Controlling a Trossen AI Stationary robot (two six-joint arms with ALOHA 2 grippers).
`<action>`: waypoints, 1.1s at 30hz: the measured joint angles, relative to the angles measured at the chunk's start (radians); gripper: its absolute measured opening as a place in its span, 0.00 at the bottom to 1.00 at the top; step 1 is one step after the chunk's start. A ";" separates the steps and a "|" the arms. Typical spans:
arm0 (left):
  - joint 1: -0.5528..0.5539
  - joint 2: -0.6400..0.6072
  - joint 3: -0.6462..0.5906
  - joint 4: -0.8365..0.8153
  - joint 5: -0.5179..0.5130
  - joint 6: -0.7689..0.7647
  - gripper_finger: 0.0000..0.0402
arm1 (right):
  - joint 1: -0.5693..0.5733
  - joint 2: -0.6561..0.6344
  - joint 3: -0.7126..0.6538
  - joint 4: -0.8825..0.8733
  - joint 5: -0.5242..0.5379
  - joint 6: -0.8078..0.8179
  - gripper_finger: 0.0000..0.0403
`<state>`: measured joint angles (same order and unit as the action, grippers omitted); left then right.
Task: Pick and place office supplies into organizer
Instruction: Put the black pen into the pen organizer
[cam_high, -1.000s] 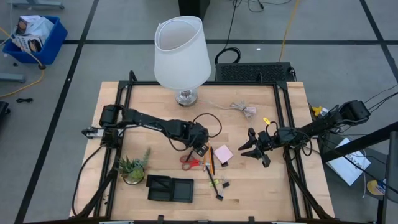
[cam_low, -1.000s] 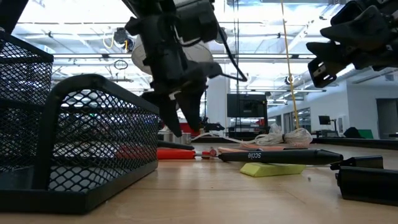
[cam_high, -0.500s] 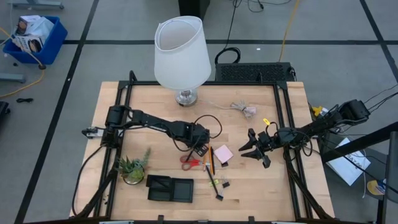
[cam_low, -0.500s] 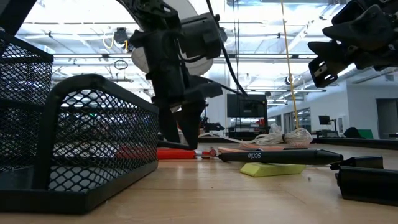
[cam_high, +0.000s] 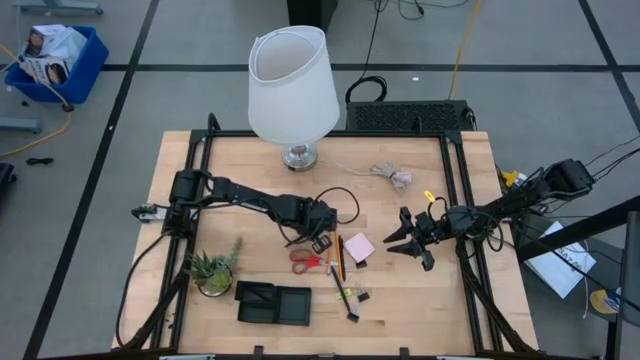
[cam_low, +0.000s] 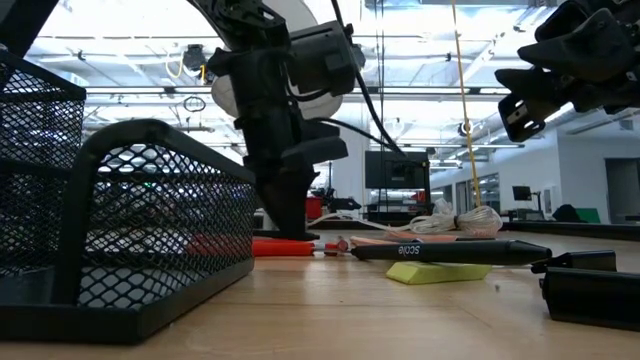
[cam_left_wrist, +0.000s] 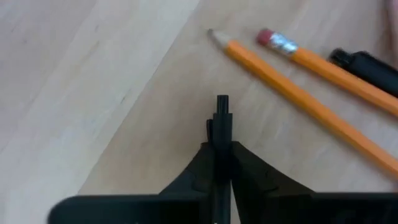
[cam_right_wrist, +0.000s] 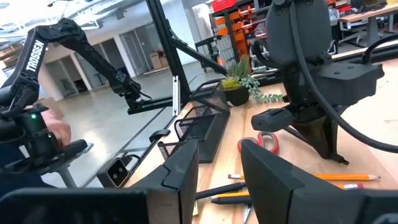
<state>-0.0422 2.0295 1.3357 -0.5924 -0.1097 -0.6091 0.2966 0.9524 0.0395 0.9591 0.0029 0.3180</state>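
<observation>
My left gripper (cam_high: 320, 243) points steeply down at the table's middle, shut, its tips (cam_low: 290, 232) just off the wood. A slim black pen sticks out between them. Beside it lie two orange pencils (cam_left_wrist: 298, 93), the red-handled scissors (cam_high: 305, 262) and the pink sticky pad (cam_high: 360, 248). Black clips (cam_high: 360, 296) lie nearer the front. The black mesh organizer (cam_high: 273, 303) stands at the front left. My right gripper (cam_high: 405, 243) hovers level at the right, open and holding nothing (cam_right_wrist: 217, 168). My left gripper pinches the slim black pen (cam_left_wrist: 221, 121) between its two fingertips, coming from above and pointing steeply down. The pen sticks out past the tips toward the wood. Whether it rests on the table or is lifted, I cannot tell.
A white-shaded lamp (cam_high: 292, 85) stands at the far edge and a potted plant (cam_high: 213, 270) at the front left, beside the organizer. A pale coiled cable bundle (cam_high: 392, 176) lies far right of the lamp. A dark pen (cam_low: 450, 250) lies by the pad.
My left gripper has sunk a little toward the table beside the scissors, rolled about its own axis, and shut its fingers from a clear gap to tips together. My right gripper has kept still.
</observation>
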 joint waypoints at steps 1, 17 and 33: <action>0.000 -0.003 0.000 0.000 -0.001 0.008 0.07 | 0.000 0.000 0.000 0.000 0.000 0.000 0.29; -0.110 -0.093 -0.005 0.023 -0.051 -0.043 0.06 | 0.000 0.001 0.000 -0.018 0.000 0.015 0.29; -0.432 -0.471 -0.003 0.002 -0.402 -0.051 0.07 | 0.000 0.024 0.000 -0.016 0.001 0.029 0.29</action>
<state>-0.4747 1.5583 1.3323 -0.5902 -0.5116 -0.6604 0.2966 0.9764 0.0391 0.9429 0.0036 0.3473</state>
